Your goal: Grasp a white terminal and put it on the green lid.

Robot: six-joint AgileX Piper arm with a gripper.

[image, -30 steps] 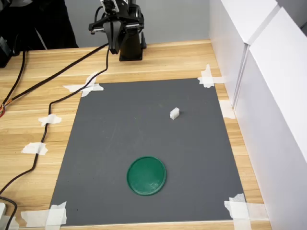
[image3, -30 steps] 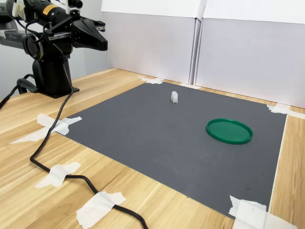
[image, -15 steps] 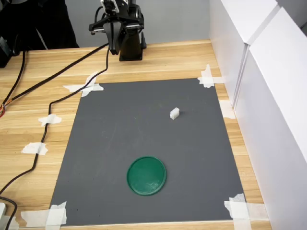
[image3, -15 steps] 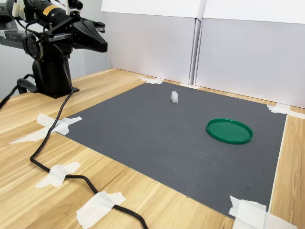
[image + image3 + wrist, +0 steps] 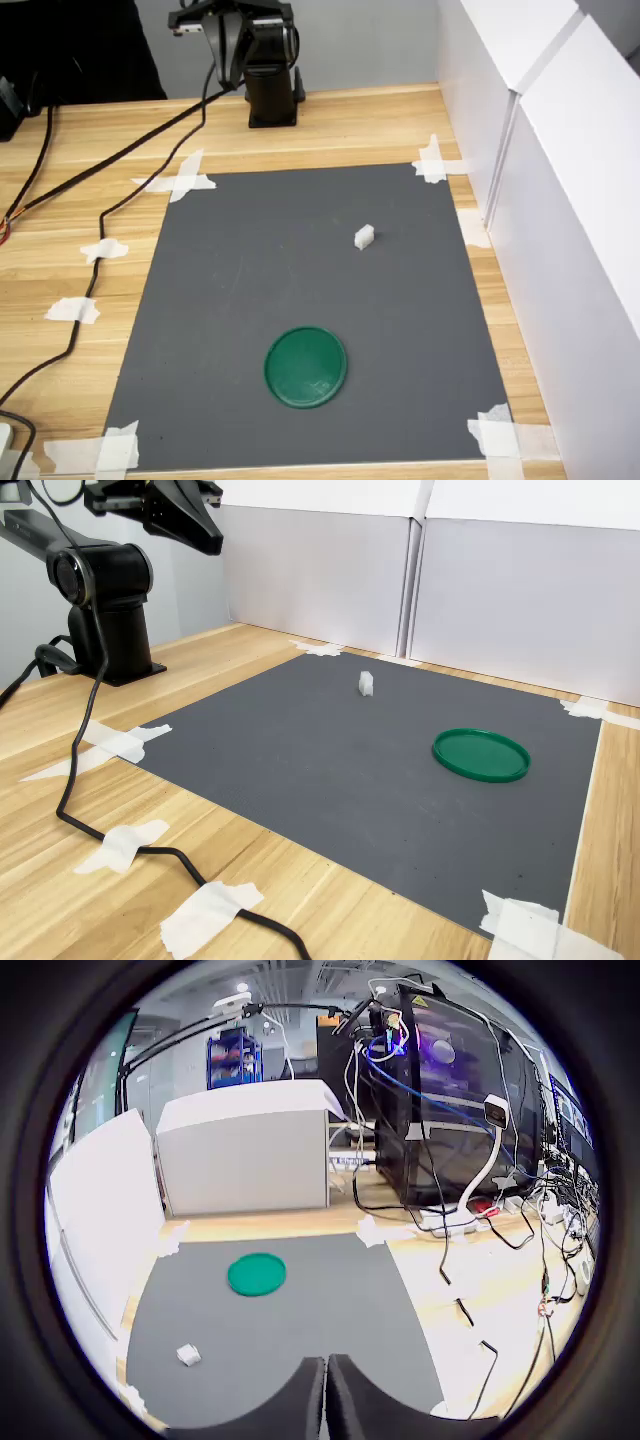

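My first exterior view looks steeply down from opposite the arm; my second sits low, side-on. The wrist view peers over the gripper (image 5: pixel 325 1400) — all share the grey mat (image 5: pixel 260 290).

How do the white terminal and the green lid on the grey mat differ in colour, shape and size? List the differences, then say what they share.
Colour: the white terminal is white; the green lid is dark green.
Shape: the white terminal is a small block that stands up from the mat; the green lid is a flat round disc with a thin rim.
Size: the white terminal is far smaller than the green lid.
Shared: both rest on the grey mat, apart from each other, with nothing touching them.
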